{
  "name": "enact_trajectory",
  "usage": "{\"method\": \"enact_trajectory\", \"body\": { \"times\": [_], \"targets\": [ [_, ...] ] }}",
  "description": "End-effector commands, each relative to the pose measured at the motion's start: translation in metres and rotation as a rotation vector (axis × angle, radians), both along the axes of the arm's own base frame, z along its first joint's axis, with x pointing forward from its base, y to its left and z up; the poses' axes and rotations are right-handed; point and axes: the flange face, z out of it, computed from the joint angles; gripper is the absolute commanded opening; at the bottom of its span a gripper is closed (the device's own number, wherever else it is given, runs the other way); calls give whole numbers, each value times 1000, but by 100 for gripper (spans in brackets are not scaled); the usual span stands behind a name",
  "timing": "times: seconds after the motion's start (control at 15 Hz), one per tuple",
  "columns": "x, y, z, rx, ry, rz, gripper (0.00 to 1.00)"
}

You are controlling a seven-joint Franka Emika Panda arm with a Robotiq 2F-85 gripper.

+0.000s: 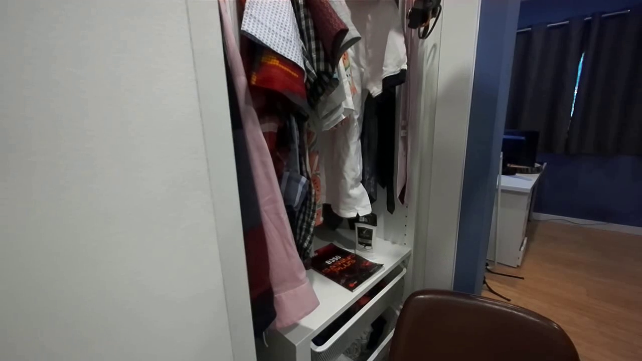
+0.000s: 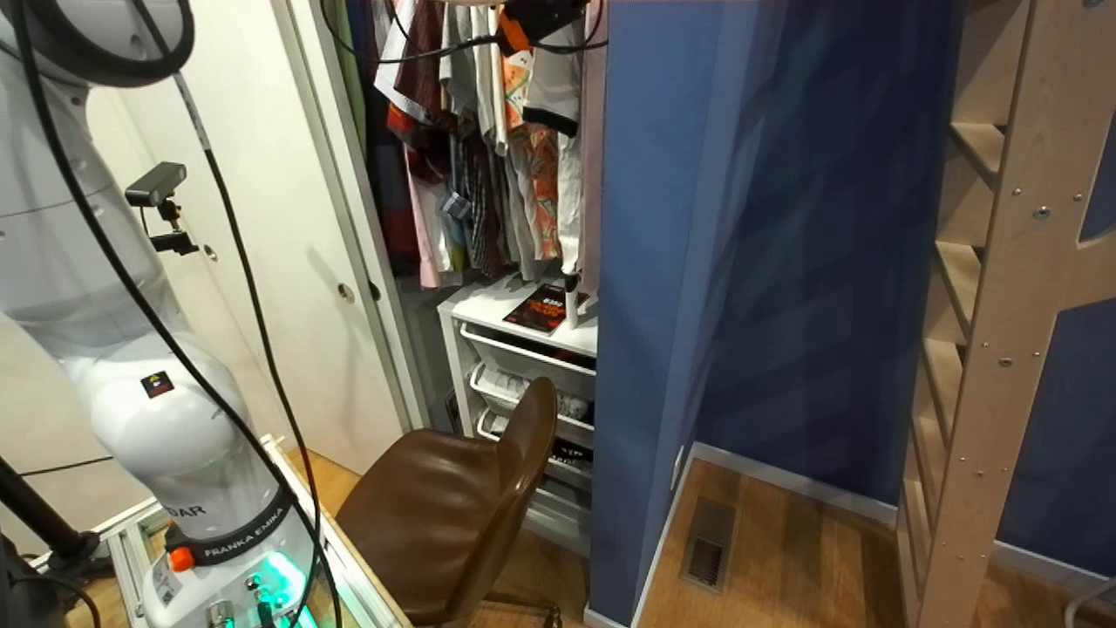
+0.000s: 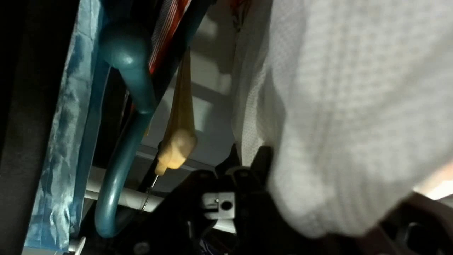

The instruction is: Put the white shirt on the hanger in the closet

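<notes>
The gripper [image 3: 248, 154], lower centre of the wrist view, was clenched on the white shirt [image 3: 354, 106] (at right), presumably to hang it in the closet [image 1: 338, 296].

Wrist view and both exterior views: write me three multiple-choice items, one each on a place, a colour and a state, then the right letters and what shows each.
1. The flat black booklet with red lettering lies on:
A. the wooden floor
B. the white closet ledge
C. the wooden steps

2. The curved, leather-like chair is:
A. green
B. white
C. brown

3. The large white textured shirt is:
A. pinched in the black two-fingered gripper
B. rolled and tied
C. stacked flat

1: B, it lies on that ledge in both exterior views.
2: C, the same brown shows in both exterior views.
3: A, a loose fold runs into the shut gripper in the wrist view.
</notes>
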Motion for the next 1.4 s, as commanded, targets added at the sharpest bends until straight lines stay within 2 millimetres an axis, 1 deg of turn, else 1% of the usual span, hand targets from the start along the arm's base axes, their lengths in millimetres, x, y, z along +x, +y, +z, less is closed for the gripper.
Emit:
{"method": "enact_trajectory", "body": {
  "times": [0.0, 0.2, 0.6, 0.87, 1.13, 1.33],
  "targets": [
    [16, 7, 23, 37, -47, -19, 4],
    [26, 11, 29, 51, -65, -19, 4],
    [44, 26, 37, 59, -91, -22, 4],
    [57, 35, 38, 62, -101, -28, 4],
    [70, 44, 35, 61, -108, -23, 4],
    [79, 45, 33, 55, -115, -38, 4]
  ]
}}
